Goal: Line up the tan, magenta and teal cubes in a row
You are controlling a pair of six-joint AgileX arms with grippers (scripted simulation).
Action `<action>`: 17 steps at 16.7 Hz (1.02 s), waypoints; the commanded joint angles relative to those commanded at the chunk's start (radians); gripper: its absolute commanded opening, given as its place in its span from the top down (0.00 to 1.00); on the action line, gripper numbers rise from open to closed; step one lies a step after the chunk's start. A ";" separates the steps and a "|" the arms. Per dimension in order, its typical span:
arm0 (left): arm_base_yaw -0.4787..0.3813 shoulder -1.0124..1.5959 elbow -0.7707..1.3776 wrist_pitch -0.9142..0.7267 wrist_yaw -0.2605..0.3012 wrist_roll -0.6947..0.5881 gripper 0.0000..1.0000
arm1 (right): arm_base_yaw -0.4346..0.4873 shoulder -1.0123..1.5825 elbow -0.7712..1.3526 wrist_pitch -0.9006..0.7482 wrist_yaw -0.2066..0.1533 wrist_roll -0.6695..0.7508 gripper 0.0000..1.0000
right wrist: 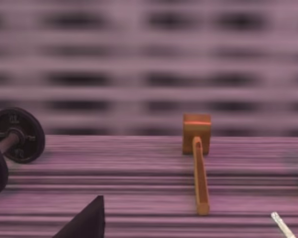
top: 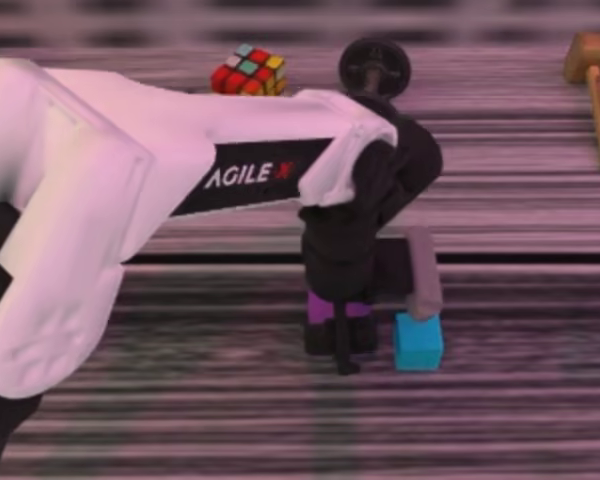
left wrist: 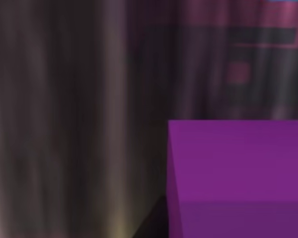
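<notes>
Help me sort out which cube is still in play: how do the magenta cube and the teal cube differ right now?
The magenta cube sits mostly hidden under the left end effector, while the teal cube lies in plain sight with nothing over it. The magenta cube lies to the left of the teal one, with a gap between them. How their sizes compare cannot be judged while the magenta one is covered. Both are plain single-colour cubes near the table's middle.

Magenta cube [top: 329, 308], teal-cyan cube [top: 418, 341], multicoloured puzzle cube [top: 248, 71], black dumbbell [top: 374, 66], purple-streaked table [top: 500, 420]
</notes>
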 joint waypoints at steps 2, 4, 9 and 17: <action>0.000 0.000 0.000 0.000 0.000 0.000 1.00 | 0.000 0.000 0.000 0.000 0.000 0.000 0.00; 0.000 0.000 0.000 0.000 0.000 0.000 0.92 | 0.000 0.000 0.000 0.000 0.000 0.000 0.00; 0.000 0.000 0.000 0.000 0.000 0.000 0.55 | 0.000 0.000 0.000 0.000 0.000 0.000 0.00; 0.000 0.000 0.000 0.000 0.000 0.000 0.00 | 0.000 0.000 0.000 0.000 0.000 0.000 0.00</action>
